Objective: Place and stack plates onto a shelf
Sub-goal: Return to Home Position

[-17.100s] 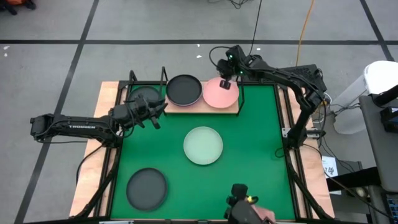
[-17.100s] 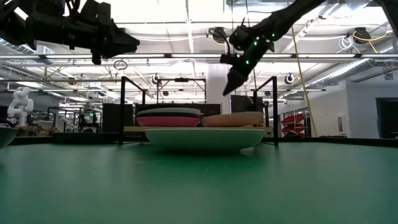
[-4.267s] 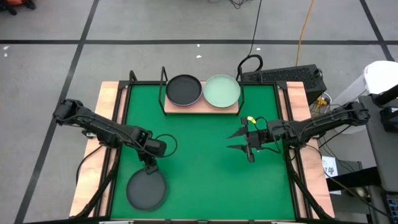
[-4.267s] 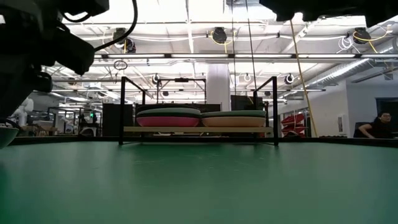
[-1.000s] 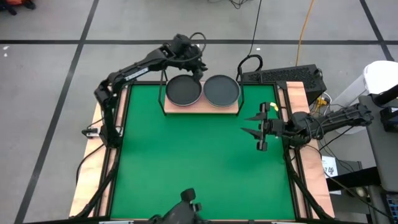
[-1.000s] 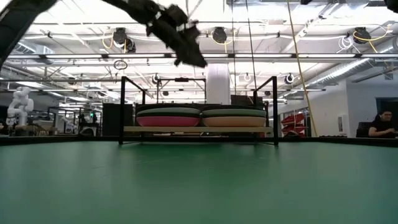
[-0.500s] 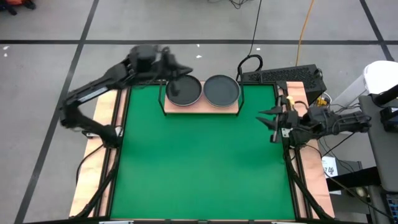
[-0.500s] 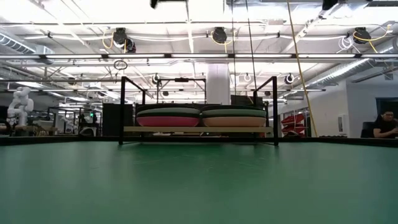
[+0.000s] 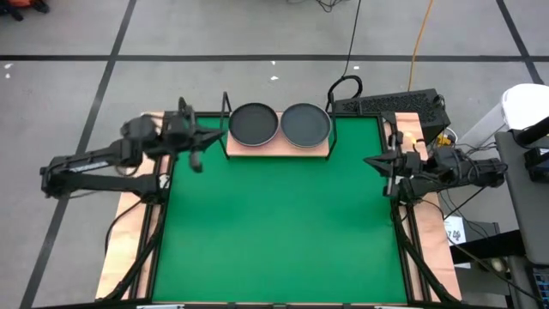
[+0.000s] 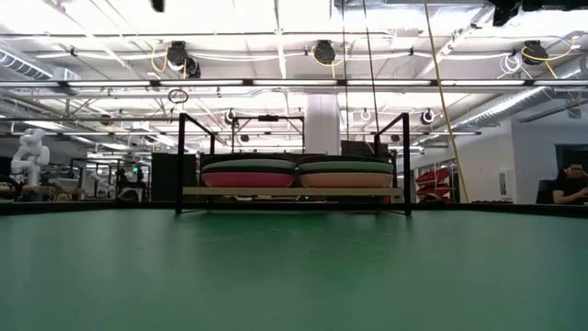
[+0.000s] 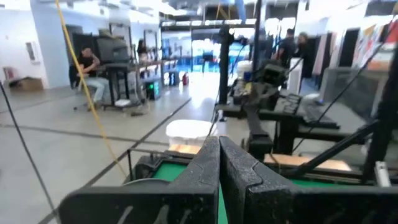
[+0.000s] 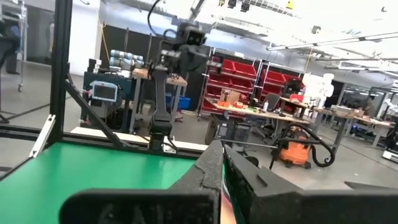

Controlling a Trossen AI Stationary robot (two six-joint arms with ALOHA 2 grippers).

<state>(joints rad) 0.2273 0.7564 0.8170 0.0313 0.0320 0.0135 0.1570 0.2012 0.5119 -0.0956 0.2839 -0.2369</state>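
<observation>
The shelf (image 9: 279, 146) stands at the mat's far edge, a light-wood board (image 10: 294, 191) in a black wire frame. Two stacks of plates rest on it, each topped by a dark plate: the left stack (image 9: 254, 124) and the right stack (image 9: 306, 124). In the low view the left stack (image 10: 249, 173) has a magenta plate at the bottom, and the right stack (image 10: 345, 174) a light pink one. My left gripper (image 9: 197, 146) (image 11: 219, 149) is shut and empty, just left of the shelf. My right gripper (image 9: 379, 163) (image 12: 222, 158) is shut and empty at the mat's right edge.
The green mat (image 9: 274, 232) lies bare in front of the shelf. The shelf's wire posts (image 10: 180, 156) rise at its ends. A black keyboard-like box (image 9: 390, 105) lies beyond the table's far right corner. People sit in the room behind.
My left gripper has swung from behind and above the shelf toward the table's left and near sides, and is now beside the shelf's left end. My right gripper has drawn back toward the table's right edge. The plates that lay on the mat are now in the stacks on the shelf.
</observation>
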